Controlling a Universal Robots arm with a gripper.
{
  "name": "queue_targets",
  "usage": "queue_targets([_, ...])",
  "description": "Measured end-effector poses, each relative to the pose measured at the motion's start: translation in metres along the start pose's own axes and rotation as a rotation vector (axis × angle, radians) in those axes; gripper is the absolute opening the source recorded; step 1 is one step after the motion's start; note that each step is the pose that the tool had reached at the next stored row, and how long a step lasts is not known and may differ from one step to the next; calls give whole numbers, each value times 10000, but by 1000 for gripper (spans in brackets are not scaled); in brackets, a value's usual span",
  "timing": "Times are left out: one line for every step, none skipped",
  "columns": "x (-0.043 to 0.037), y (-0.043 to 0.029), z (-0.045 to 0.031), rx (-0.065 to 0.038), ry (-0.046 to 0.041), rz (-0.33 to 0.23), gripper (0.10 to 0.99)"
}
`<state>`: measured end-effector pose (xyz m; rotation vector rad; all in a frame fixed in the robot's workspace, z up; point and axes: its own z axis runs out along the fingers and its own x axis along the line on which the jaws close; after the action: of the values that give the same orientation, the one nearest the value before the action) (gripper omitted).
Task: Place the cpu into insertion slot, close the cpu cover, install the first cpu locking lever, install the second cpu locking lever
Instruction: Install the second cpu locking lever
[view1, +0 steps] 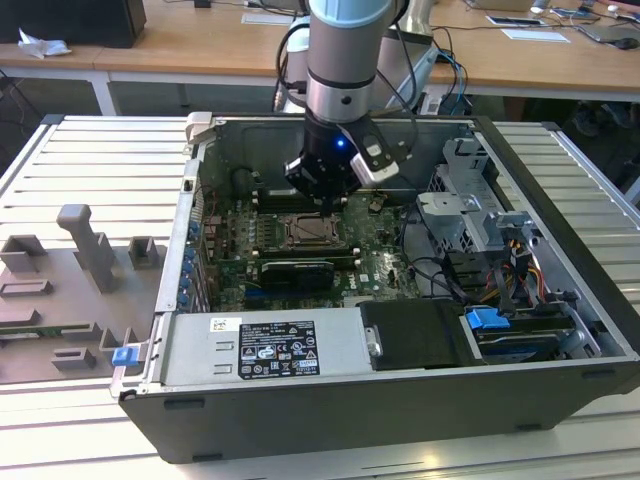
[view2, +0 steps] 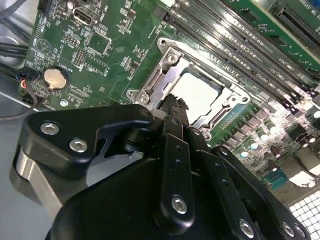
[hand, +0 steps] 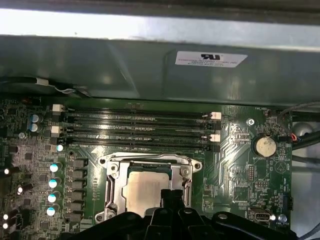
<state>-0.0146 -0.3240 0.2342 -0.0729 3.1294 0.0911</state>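
Inside the open computer case (view1: 560, 190), above the motherboard (hand: 235, 145), hangs the hand (view2: 172, 102), fingers drawn narrow and holding nothing. Just beneath, the cpu (hand: 142, 187) already lies flat in the insertion slot (hand: 112, 172), framed by the cpu cover (view2: 150, 82).

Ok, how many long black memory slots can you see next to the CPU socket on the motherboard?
4, lying side by side between the insertion slot and the case wall: first, second, third, fourth, nearest the socket. More may be hidden elsewhere.
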Motion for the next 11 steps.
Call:
queue_targets([1, -18, -1, 0, 0, 0, 106])
queue_targets([1, -29, -2, 0, 0, 0, 106])
queue_targets([2, -43, -2, -1, 0, 0, 106])
queue_targets([3, -60, -3, -1, 0, -1, 106])
queue_targets([4, -79, -5, 1, 0, 0, 106])
queue_targets([5, -97, -6, 1, 0, 0, 106])
queue_targets([6, -127, -8, 0, 0, 0, 106])
queue_targets([8, -177, -11, 1, 0, 1, 106])
queue_targets([10, -208, -12, 0, -1, 1, 106])
queue_targets([11, -236, -13, -1, 0, 0, 106])
queue_targets([13, -283, -17, 1, 1, -1, 106])
